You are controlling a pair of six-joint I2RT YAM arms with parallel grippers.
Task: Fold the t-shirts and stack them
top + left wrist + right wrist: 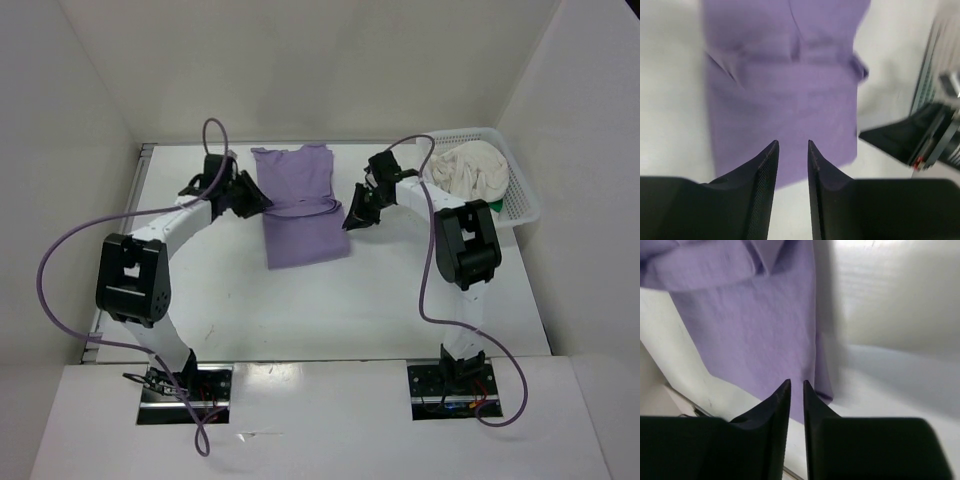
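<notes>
**Limp lavender shirt lying between our two hands**

We are hovering the left hand (792, 145) with its fingers a little spread and nothing between them. The right hand (796, 383) is likewise standing slightly parted and empty. The lavender t-shirt (300, 205) is lying on the counter (330, 300) between the two hands, a fold running across its middle and its side edges just ahead of each set of fingertips. We are judging it light, limp and apt to sag or slide, so we are favouring a pinch on each outer edge near the fold, one per hand, lifting together. The cream t-shirt (468, 170) is sitting bunched in the basket (524, 190) beyond the right hand, with a bit of the green t-shirt (497, 207) peeking out beneath it
</notes>
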